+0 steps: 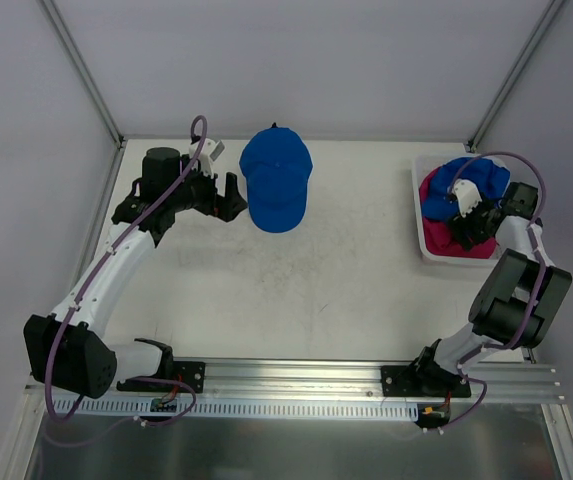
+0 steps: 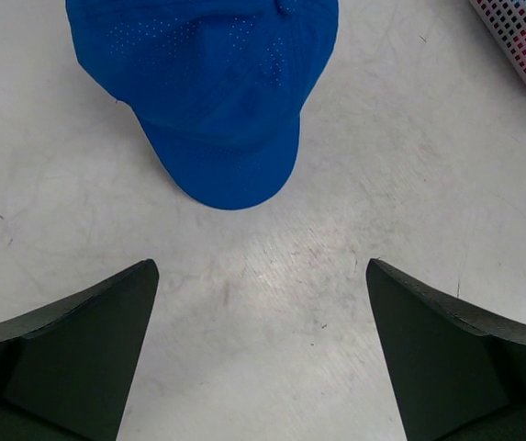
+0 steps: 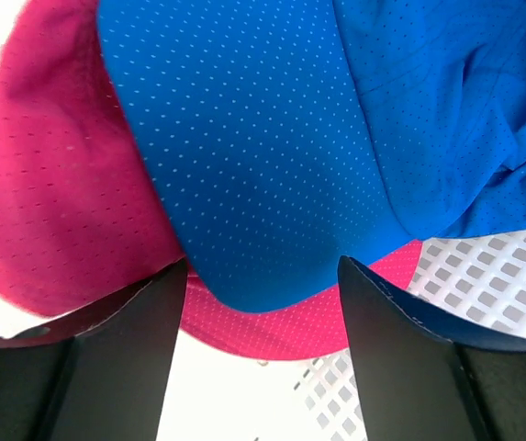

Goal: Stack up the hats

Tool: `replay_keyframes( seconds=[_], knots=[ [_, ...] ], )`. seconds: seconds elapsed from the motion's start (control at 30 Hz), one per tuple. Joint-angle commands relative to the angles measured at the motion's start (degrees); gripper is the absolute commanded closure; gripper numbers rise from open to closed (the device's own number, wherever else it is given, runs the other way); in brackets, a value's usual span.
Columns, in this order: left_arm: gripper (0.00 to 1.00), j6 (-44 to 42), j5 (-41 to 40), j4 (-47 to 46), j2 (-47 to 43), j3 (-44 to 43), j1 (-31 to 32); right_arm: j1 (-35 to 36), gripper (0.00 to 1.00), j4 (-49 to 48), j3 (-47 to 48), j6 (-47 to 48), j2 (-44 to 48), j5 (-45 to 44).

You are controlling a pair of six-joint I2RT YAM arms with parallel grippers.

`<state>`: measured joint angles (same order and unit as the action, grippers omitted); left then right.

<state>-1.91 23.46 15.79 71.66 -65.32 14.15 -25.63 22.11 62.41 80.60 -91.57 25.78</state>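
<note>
A royal blue hat (image 1: 276,180) lies on the table at the back left of centre, brim toward the near side; it also shows in the left wrist view (image 2: 212,83). My left gripper (image 1: 232,200) is open and empty just left of it, with bare table between its fingers (image 2: 261,276). A second blue hat (image 1: 481,178) lies on a magenta hat (image 1: 434,215) in the white tray (image 1: 428,252). My right gripper (image 1: 466,230) is open over the tray. Its fingers straddle the blue hat's dotted cloth and the magenta cloth (image 3: 272,326) under it.
The tray stands at the right edge of the table; its lattice wall shows in the right wrist view (image 3: 483,276) and its corner in the left wrist view (image 2: 524,46). Metal frame posts stand at the back corners. A rail runs along the near edge.
</note>
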Motion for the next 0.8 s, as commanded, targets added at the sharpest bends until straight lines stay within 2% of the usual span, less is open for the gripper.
replay_keyframes(
  seconds=[0.0,0.1,0.23,0.43,0.53,0.7,0.77],
  knots=[
    [0.01,1.65,0.7,-0.32,0.32,-1.13,-0.71,0.23,0.29,-7.77,-2.38,-1.85,0.51,0.15],
    [0.01,3.76,0.8,-0.32,0.41,-0.51,-0.79,0.14,0.37,-14.53,-3.87,-3.95,1.04,-0.81],
    [0.01,4.02,0.88,-0.32,0.06,-0.33,-0.88,-0.04,0.56,-18.93,-3.44,-7.2,2.01,-1.87],
    [0.01,4.72,1.15,-0.32,-0.55,-0.16,-0.97,-0.12,0.79,-20.27,-1.86,-9.58,6.47,-1.09],
    [0.01,4.46,1.23,-0.32,-1.17,0.02,-0.97,-0.21,0.81,-16.58,-0.45,-8.62,8.85,-0.47],
    [0.01,4.37,1.5,-0.41,-1.26,0.02,-0.97,-0.74,0.83,-7.44,3.15,-1.5,8.69,2.42],
    [0.01,4.2,1.59,-0.32,-1.43,-0.25,-0.97,-0.74,0.88,-3.66,3.85,-0.71,8.16,3.66]
  ],
)
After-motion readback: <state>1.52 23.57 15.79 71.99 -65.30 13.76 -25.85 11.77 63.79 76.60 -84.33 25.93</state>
